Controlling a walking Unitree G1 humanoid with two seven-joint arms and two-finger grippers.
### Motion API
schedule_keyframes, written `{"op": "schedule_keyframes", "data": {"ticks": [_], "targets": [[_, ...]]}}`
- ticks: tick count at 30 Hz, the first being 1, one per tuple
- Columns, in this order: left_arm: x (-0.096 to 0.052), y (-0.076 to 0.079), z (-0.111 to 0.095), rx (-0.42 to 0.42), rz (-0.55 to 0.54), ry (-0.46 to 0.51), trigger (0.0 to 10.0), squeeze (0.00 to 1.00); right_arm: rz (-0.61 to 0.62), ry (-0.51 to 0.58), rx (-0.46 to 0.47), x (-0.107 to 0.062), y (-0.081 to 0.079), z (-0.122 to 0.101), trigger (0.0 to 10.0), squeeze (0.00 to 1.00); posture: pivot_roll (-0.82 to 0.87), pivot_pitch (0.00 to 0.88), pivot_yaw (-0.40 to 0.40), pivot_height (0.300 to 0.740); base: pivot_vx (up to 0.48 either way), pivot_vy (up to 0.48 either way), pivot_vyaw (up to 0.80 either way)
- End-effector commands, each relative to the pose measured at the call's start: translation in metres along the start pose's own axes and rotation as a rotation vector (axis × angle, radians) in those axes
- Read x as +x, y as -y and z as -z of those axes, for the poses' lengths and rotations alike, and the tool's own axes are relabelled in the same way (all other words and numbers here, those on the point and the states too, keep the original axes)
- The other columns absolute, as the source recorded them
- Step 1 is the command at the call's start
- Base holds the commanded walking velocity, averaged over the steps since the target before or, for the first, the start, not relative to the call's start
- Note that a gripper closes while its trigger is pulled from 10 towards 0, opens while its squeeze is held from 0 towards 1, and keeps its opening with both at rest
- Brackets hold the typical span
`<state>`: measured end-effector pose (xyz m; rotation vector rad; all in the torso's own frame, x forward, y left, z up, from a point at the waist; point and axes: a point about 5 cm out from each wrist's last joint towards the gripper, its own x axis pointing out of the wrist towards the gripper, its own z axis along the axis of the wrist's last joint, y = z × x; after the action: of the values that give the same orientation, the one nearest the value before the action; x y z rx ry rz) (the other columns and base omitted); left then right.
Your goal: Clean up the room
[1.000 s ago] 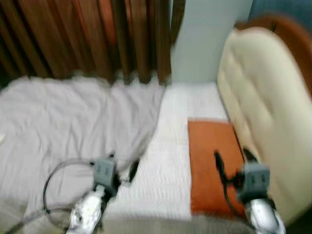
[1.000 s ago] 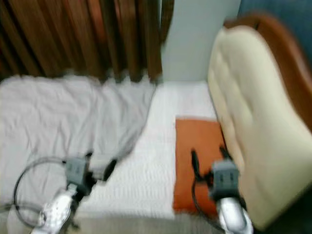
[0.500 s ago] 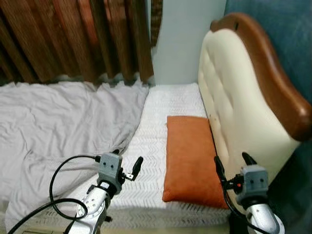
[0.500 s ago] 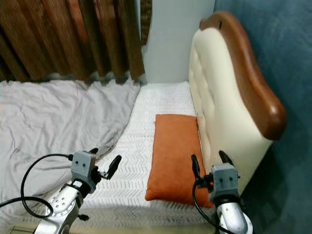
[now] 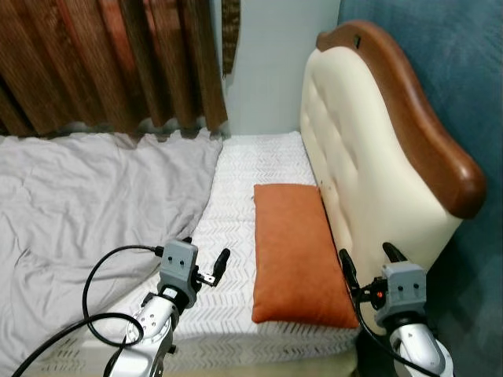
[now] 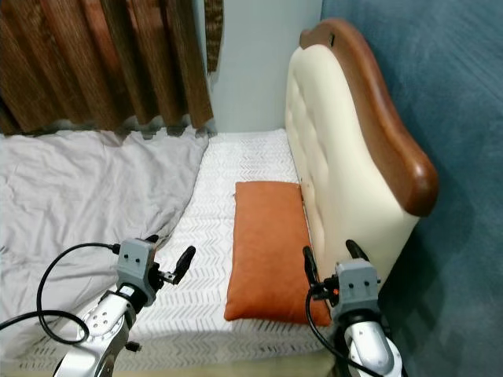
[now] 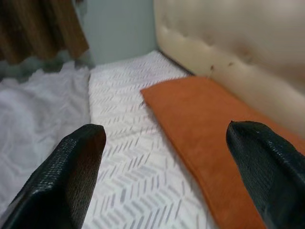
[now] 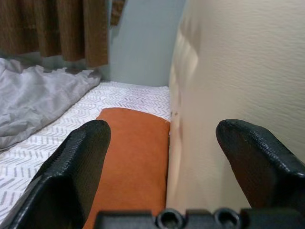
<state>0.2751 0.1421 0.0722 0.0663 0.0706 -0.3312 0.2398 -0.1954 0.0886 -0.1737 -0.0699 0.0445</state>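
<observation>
A: Where is the orange pillow [image 5: 300, 250] found in relation to each claw?

B: It is laid flat on the white patterned mattress [image 5: 247, 182], in the lower centre of the left eye view, with its long side just beside the cream padded headboard [image 5: 369, 177]. The left claw [image 5: 206, 271] is held above the mattress at the lower left, near the left edge of the pillow but apart from it. The right claw [image 5: 368, 263] is seen at the lower right, over the near right corner of the pillow, close to the headboard.

A: How are the fingers kept?

B: Both claws are spread, and nothing is held between the fingers of either one.

A: What is shown by the head views that is not given by the wrist views?

B: The wooden rim of the headboard [image 6: 377, 118] and the dark blue wall [image 6: 448, 110] on the right are seen there. The whole grey crumpled sheet [image 5: 86, 196] on the left and the brown curtain [image 5: 110, 63] at the upper left are seen as well. In the left wrist view the pillow [image 7: 209, 129] is seen between the two fingers [image 7: 62, 181], toward the headboard side. In the right wrist view the headboard surface [image 8: 228, 71] is seen very close, with the pillow [image 8: 133, 152] beside it.
</observation>
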Motion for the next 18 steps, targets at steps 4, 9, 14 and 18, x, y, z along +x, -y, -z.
{"op": "schedule_keyframes", "data": {"ticks": [4, 9, 14, 18], "targets": [[0.0022, -0.0069, 0.0007, 0.019, -0.024, -0.010, 10.0, 0.00, -0.014, -0.006, -0.006, 0.0025, -0.0012, -0.0003, 10.0, 0.00, -0.12, 0.000, 0.046, 0.740, 0.000, 0.000, 0.00], [0.0030, -0.0073, 0.0010, 0.017, -0.021, -0.008, 10.0, 0.00, -0.028, -0.016, 0.014, 0.0026, -0.0039, 0.0021, 10.0, 0.00, -0.12, 0.000, 0.048, 0.740, 0.000, 0.000, 0.00], [0.0046, -0.0083, -0.0003, 0.028, -0.016, -0.004, 10.0, 0.00, -0.034, -0.020, 0.023, 0.0030, -0.0058, 0.0033, 10.0, 0.00, -0.12, 0.000, 0.050, 0.740, 0.000, 0.000, 0.00], [0.0061, -0.0097, -0.0023, 0.040, -0.019, 0.002, 10.0, 0.00, -0.035, -0.024, 0.025, 0.0045, -0.0062, 0.0046, 10.0, 0.00, -0.11, 0.000, 0.051, 0.740, 0.000, 0.000, 0.00]]}}
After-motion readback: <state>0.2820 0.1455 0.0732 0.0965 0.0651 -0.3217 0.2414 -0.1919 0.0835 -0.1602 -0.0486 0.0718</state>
